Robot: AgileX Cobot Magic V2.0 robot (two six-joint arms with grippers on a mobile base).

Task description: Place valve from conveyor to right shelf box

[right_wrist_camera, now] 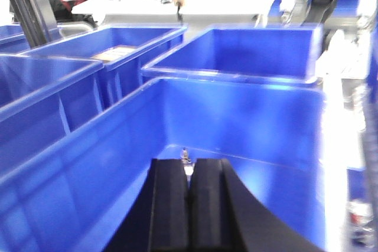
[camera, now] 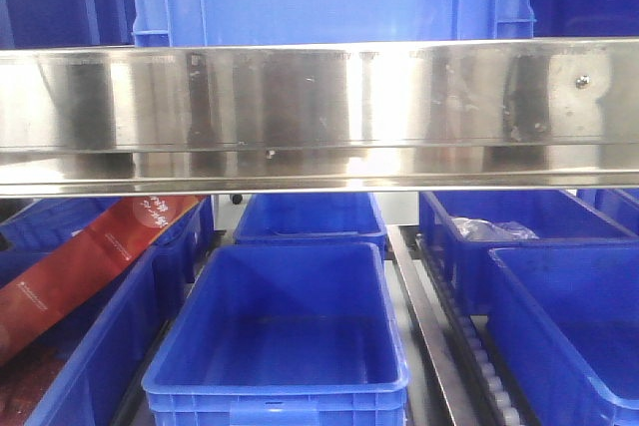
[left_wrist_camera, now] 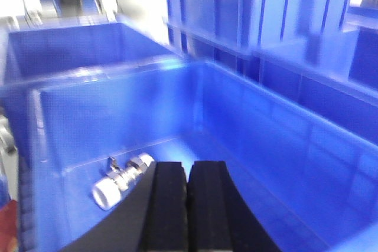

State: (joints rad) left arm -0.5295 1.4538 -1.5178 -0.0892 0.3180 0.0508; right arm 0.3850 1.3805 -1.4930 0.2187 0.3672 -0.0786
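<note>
Both grippers have their black pads pressed together with no gap. From the left wrist camera, the left gripper (left_wrist_camera: 188, 172) hangs at 6 o'clock over the floor of a blue box (left_wrist_camera: 307, 128), pinched together on nothing. Just beside its pads at 9 o'clock lies the valve (left_wrist_camera: 121, 180), a small silvery metal piece with a white round end, resting on the box floor apart from the fingers. The view is blurred, so its finer parts are hard to make out. From the right wrist camera, the right gripper (right_wrist_camera: 189, 175) likewise sits closed at 6 o'clock above another blue bin (right_wrist_camera: 236, 122); a small metal bit shows just past the fingertips at 12 o'clock, and whether it is pinched there cannot be told. Beyond, toward 11 and 12 o'clock, more blue bins stand side by side. The front camera shows a shiny steel shelf rail (camera: 319, 112) across the middle, an empty blue crate (camera: 285, 331) below it, and a red carton (camera: 95, 256) at 8 o'clock.
</note>
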